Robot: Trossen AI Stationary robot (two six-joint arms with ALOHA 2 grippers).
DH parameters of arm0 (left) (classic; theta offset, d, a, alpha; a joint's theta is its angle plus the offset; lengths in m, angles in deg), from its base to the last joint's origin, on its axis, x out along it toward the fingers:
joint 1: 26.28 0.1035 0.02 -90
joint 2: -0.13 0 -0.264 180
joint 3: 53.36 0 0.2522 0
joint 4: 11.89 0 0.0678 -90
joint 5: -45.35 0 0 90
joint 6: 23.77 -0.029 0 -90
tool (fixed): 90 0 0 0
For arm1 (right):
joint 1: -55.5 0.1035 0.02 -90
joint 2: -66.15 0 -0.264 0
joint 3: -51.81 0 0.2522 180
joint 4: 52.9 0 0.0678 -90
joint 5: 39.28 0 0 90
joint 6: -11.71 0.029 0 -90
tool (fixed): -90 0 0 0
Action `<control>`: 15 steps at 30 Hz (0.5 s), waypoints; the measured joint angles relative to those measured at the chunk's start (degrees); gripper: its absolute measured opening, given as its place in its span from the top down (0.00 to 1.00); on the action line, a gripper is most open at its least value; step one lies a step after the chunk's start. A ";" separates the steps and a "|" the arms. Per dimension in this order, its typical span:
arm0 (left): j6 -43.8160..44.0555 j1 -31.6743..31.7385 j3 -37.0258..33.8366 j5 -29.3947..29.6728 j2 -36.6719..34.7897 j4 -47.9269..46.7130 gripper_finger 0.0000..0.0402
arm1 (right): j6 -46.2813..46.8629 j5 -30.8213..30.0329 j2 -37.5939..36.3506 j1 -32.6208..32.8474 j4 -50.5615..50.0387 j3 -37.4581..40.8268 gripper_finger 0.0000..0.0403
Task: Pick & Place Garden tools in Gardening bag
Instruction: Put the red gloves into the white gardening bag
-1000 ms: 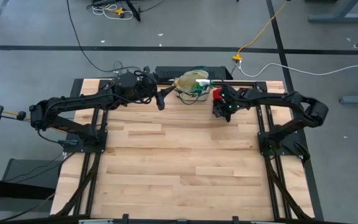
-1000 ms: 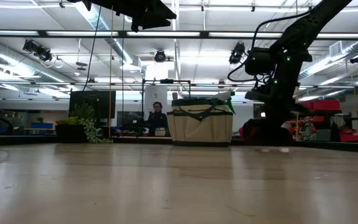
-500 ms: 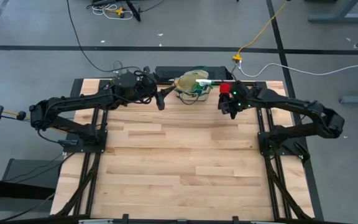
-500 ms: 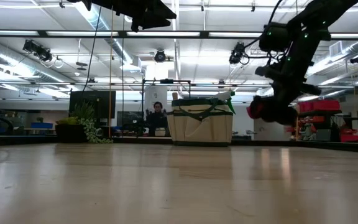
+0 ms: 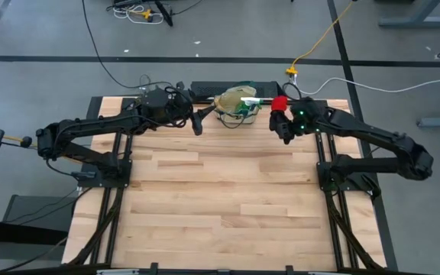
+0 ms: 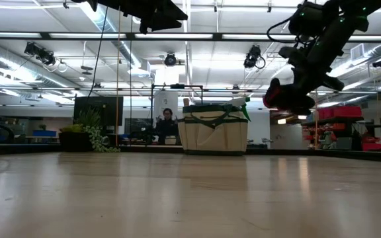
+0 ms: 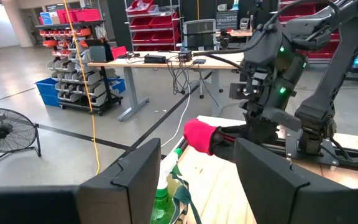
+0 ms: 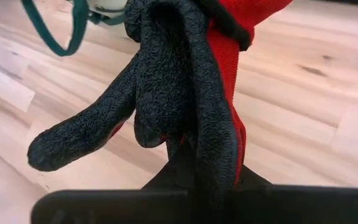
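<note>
Step in hand: carrying the red-and-black fabric work glove (image 5: 279,105) over to the small beige fabric tote with dark green trim and handles (image 5: 236,103), by my reckoning.
Right gripper (image 5: 284,122): clenched on the glove, which hangs clear above the wooden tabletop (image 5: 220,191), its black fingers dangling loose in the right wrist view.
Glove's place: up at the far edge of the table, just beside the tote at the tote's three o'clock, lifted about level with the bag's rim in the low view.
How to do it well: I'd keep it high enough that the limp fingers clear the rim and the green handles, bring it over the opening, and only then let go; a droopy glove could snag or hang over the edge.
Left gripper (image 5: 198,122): jaws parted, holding nothing, waiting at the tote's nine o'clock.
Tote contents: the white spray head and green, translucent body of a bottle show at its mouth; more I can't make out.
Tote's stance: upright, mouth open.
</note>
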 joint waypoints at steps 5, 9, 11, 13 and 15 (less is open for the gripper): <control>-0.02 0.00 0.00 0.00 0.00 0.00 0.48 | -3.94 -0.06 -1.36 0.00 1.26 0.00 0.98; -0.04 -0.01 0.00 0.00 0.00 0.22 0.48 | -10.76 0.36 -2.03 0.00 4.96 0.00 0.98; -0.04 0.00 0.00 0.00 0.00 0.39 0.48 | -15.48 0.61 -2.15 0.00 8.12 0.00 0.98; -0.04 -0.02 -0.02 0.00 0.00 0.42 0.48 | -20.27 0.68 -2.15 0.00 11.86 0.00 0.98; -0.04 0.00 0.00 0.00 0.00 0.44 0.48 | -24.73 0.78 -2.15 0.00 15.88 0.00 0.98</control>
